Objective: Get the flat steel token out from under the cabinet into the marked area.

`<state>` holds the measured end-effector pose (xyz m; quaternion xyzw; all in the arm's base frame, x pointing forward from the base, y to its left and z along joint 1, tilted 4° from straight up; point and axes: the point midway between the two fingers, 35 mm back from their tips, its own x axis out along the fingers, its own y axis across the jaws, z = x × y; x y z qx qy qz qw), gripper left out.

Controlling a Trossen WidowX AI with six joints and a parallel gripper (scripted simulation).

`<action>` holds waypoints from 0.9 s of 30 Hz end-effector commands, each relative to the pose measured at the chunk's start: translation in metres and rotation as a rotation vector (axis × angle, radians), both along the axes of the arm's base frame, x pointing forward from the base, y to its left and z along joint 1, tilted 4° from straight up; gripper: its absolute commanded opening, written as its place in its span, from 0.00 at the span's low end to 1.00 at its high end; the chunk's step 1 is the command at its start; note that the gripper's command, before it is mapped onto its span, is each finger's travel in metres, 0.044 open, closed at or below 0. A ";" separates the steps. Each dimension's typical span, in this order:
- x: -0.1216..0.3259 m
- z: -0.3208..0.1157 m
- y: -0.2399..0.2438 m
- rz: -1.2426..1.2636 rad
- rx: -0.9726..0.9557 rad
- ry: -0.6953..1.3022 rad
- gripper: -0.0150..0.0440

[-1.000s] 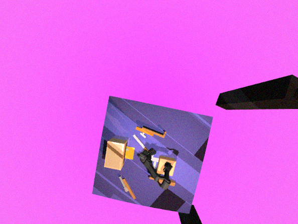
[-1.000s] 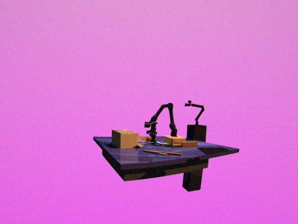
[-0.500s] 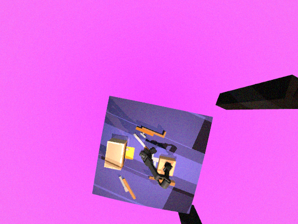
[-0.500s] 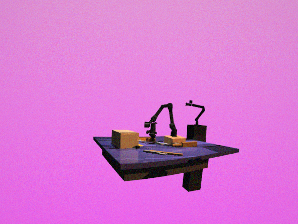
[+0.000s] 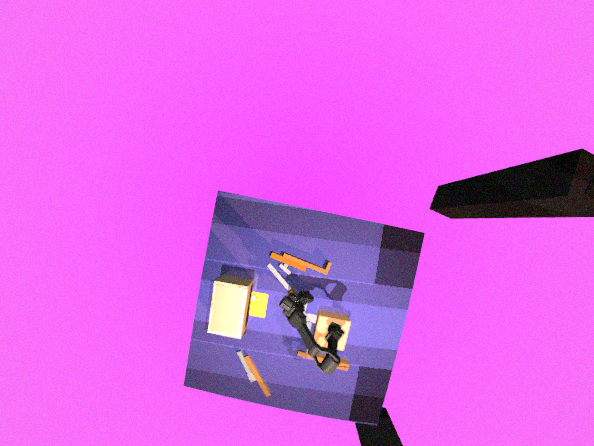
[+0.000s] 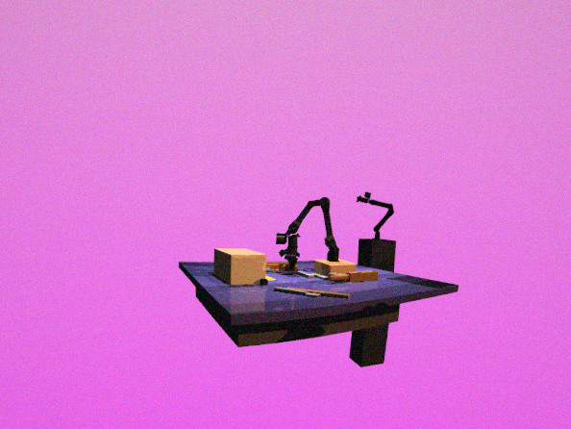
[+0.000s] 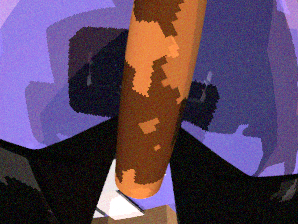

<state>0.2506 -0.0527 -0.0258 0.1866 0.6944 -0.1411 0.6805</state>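
Note:
The tan box-shaped cabinet [image 5: 229,309] [image 6: 246,269] stands at the table's left end. The yellow marked area [image 5: 259,307] [image 6: 270,278] lies against its front. A small pale spot shows near that area's cabinet-side edge; I cannot tell whether it is the token. The token is not plainly seen elsewhere. My gripper [image 5: 296,297] [image 6: 291,269] [image 7: 145,127] is shut on the orange handle of a tool, which runs upright through the wrist view. A long pale bar [image 5: 278,276] reaches from the gripper toward the upper left, seemingly the tool's blade. Its exact height over the table is unclear.
An orange hooked piece [image 5: 312,266] lies above the gripper in the top view, with a small white piece [image 5: 285,265]. An orange rod [image 5: 258,377] and grey strip [image 5: 246,366] lie at the lower left. An orange block [image 6: 363,275] lies near the arm's tan base box [image 6: 335,267].

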 end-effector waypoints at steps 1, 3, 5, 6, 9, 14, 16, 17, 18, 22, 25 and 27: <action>0.006 0.003 -0.007 0.002 -0.011 -0.021 0.25; 0.006 0.003 -0.009 0.002 -0.011 -0.021 0.25; 0.006 0.003 -0.011 0.002 -0.011 -0.021 0.25; 0.006 0.003 -0.012 0.002 -0.011 -0.021 0.25; 0.006 0.003 -0.015 0.002 -0.012 -0.021 0.25; 0.006 0.003 -0.021 0.002 -0.012 -0.021 0.25; 0.006 0.003 -0.023 0.002 -0.012 -0.020 0.25; 0.006 0.003 -0.024 0.002 -0.012 -0.020 0.25; 0.006 0.002 -0.025 0.002 -0.012 -0.020 0.25; 0.006 0.002 -0.029 0.002 -0.013 -0.020 0.25; 0.006 0.002 -0.033 0.002 -0.013 -0.020 0.25; 0.006 0.002 -0.035 0.002 -0.013 -0.020 0.25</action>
